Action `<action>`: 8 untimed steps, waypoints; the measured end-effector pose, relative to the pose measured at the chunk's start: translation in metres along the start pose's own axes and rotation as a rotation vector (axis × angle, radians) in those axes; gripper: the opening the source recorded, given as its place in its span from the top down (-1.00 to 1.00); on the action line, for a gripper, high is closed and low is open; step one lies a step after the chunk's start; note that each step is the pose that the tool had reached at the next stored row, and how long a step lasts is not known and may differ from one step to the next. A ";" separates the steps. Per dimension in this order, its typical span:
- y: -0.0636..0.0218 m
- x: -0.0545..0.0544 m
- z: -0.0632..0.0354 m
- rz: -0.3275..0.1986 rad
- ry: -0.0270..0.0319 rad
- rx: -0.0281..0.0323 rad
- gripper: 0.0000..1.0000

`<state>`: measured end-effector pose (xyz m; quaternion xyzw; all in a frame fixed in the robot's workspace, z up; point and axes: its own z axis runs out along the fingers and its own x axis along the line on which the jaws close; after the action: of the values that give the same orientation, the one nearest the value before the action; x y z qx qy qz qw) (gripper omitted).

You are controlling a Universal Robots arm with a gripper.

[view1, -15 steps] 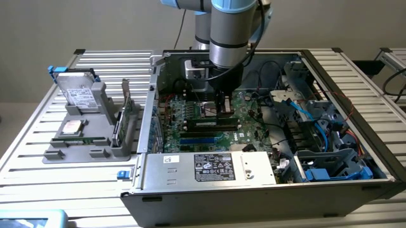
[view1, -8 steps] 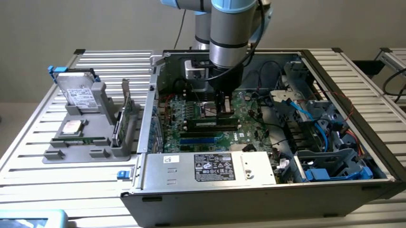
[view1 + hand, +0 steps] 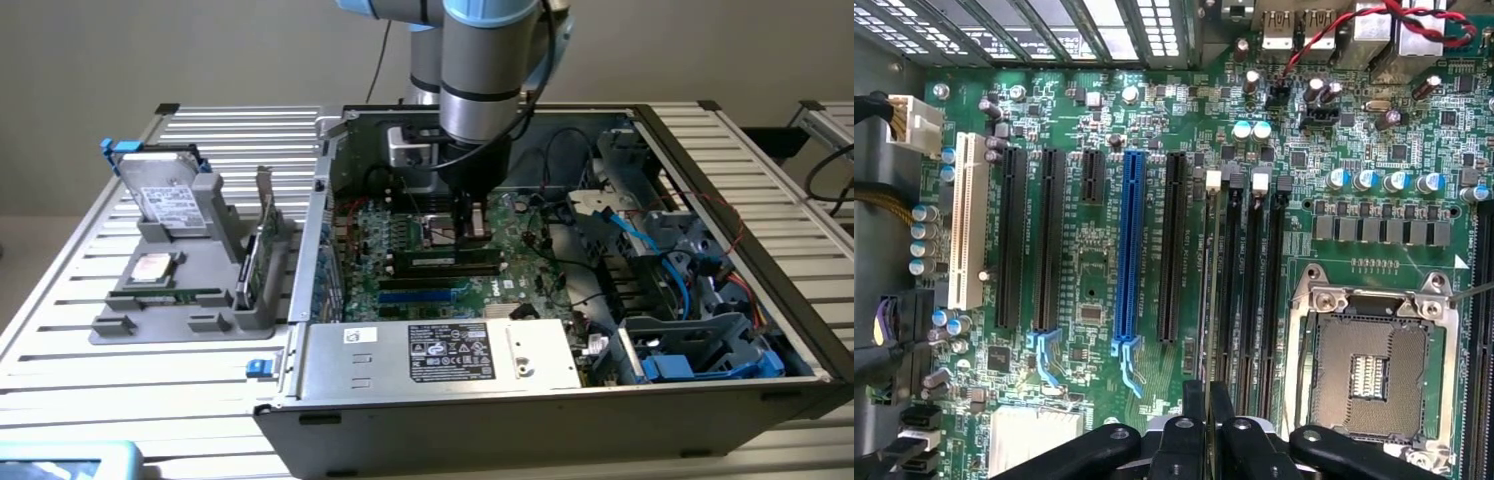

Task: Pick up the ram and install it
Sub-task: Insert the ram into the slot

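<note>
Starting nearest in the exterior view, a labelled silver power supply [image 3: 451, 352] is seen at the front of the open computer case [image 3: 534, 425]. Behind it lies the green motherboard [image 3: 387, 245]. There the ram [image 3: 447, 261] is held on edge along the black memory slots [image 3: 1254, 280], beside the empty processor socket [image 3: 1369, 365]. Whether it is seated cannot be told. The gripper [image 3: 467, 232] is clamped on the ram's upper edge, its fingers [image 3: 1194, 415] drawn nearly together. Farther back, the arm [image 3: 481, 70] is seen rising out of the case.
</note>
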<state>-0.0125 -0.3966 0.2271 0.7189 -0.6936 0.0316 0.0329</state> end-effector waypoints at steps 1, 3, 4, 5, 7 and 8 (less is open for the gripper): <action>0.0003 0.000 0.0000 0.000 0.0001 0.0006 0.73; 0.0007 0.000 0.0000 0.000 0.0004 0.0019 0.73; 0.0009 0.000 0.0000 0.000 0.0008 0.0029 0.73; 0.0010 0.000 0.0000 0.000 0.0010 0.0038 0.73; 0.0012 0.000 0.0000 0.000 0.0015 0.0051 0.73; 0.0015 0.000 0.0000 0.000 0.0019 0.0060 0.73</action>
<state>-0.0140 -0.3966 0.2271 0.7189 -0.6936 0.0343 0.0314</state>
